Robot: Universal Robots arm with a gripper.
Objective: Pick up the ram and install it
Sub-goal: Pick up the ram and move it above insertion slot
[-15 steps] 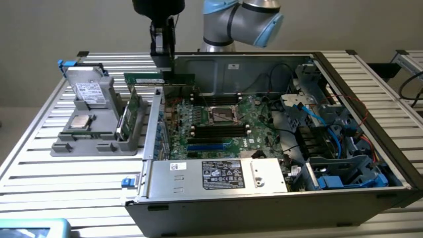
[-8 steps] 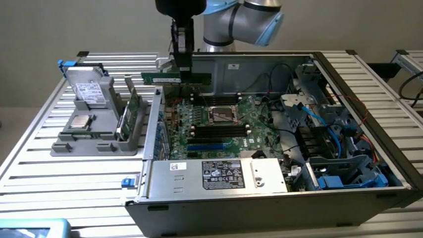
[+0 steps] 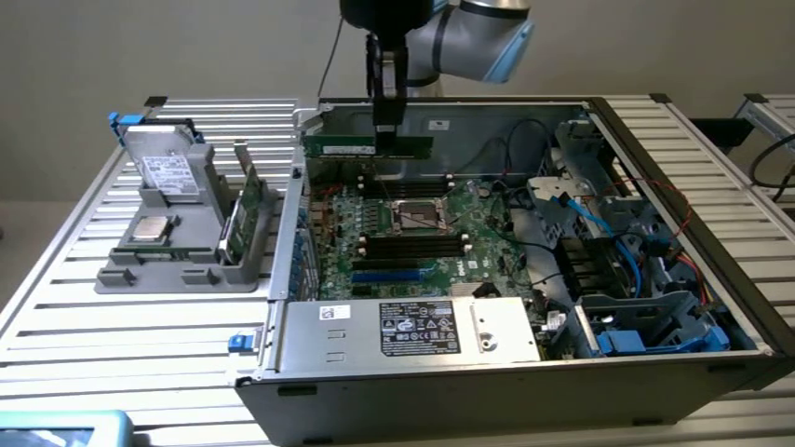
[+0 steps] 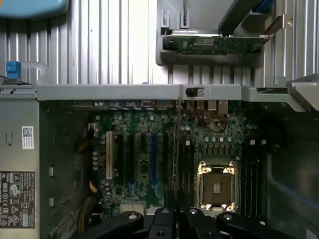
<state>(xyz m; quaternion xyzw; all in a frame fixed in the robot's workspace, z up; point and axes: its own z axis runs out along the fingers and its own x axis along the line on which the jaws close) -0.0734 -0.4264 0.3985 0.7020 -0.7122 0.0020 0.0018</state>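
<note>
1. Gripper state: the gripper (image 3: 387, 135) hangs vertically over the open computer case (image 3: 497, 396). Its jaws are almost fully closed and clamp the upper edge of the ram (image 3: 354, 146).
2. Ram position: in the exterior view the ram is held level, contact edge down, at 12 o'clock of the CPU socket (image 3: 419, 216). It sits above the far bank of memory slots (image 3: 404, 177) and is not seated.
3. Wrist view: the ram (image 4: 176, 144) appears edge-on as a thin line extending from the gripper (image 4: 172, 221), at 9 o'clock of the CPU socket (image 4: 217, 185).
4. Hazard, misalignment: if the contact edge meets a slot wall or the board beside the slot, downward force could bend the ram or damage components.
5. Hazard, uneven seating: the grip appears off-centre along the ram, so one end may enter first and jam.
6. Hazard, latches: latch position cannot be determined; a closed latch would block insertion.
7. Hazard, slip: the jaws hold only a narrow edge, so resistance could shift the ram in them.
</note>
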